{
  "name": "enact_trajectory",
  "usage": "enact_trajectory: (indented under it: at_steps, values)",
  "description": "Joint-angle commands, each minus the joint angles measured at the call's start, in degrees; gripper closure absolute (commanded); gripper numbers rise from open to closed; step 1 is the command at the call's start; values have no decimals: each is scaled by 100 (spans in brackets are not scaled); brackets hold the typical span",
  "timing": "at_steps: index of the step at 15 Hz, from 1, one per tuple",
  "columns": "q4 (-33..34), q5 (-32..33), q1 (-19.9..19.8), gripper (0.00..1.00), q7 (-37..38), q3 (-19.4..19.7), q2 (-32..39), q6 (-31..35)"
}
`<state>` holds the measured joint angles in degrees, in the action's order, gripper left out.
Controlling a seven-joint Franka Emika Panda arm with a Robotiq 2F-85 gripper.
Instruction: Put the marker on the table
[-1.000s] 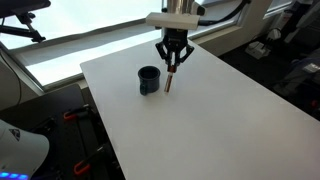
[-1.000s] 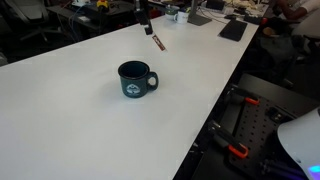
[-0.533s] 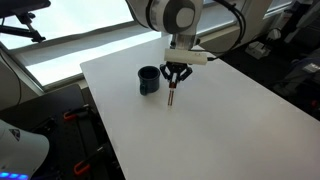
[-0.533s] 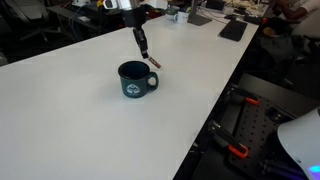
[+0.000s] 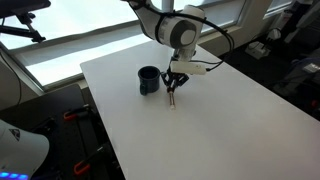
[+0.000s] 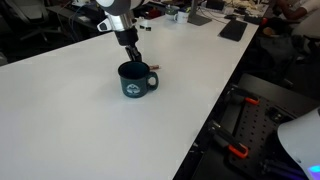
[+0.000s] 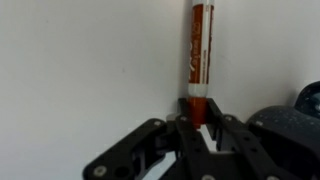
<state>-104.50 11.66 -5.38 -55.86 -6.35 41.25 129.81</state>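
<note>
My end effector [image 5: 174, 84] is closed on the marker [image 5: 172, 96], pinching it by one end; in the wrist view the two fingers [image 7: 212, 118] meet around its orange-red end, and the rest of the barrel [image 7: 198, 45] runs straight away from me, reddish with a white band along it, against the white bench [image 7: 80, 60]. The dark mug [image 5: 149, 80] is my landmark; it stands upright on the bench [image 5: 220, 125], well in from every edge. I hang just beside the mug, apart from it; the marker points down from my fingers, nearly upright with a slight tilt, its free end low over the bench close to the mug's foot; whether that end touches the surface I cannot tell. In an exterior view my arm [image 6: 118, 20] comes down from behind the mug [image 6: 135, 80], and the marker [image 6: 152, 66] shows as a small reddish stick just past the handle; in the wrist view a rounded piece of the mug [image 7: 305, 100] sits at the edge, beside my fingers.
</note>
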Motion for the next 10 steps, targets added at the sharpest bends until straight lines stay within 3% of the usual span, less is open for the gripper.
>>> enact_trajectory:
  at_steps: [1, 4, 10]
  values:
    - [81, -31, 35, 73, -26, 31, 47, -71]
    - [176, -32, 39, 54, -33, 25, 158, -128]
    - [214, -32, 38, 53, -34, 24, 198, -128]
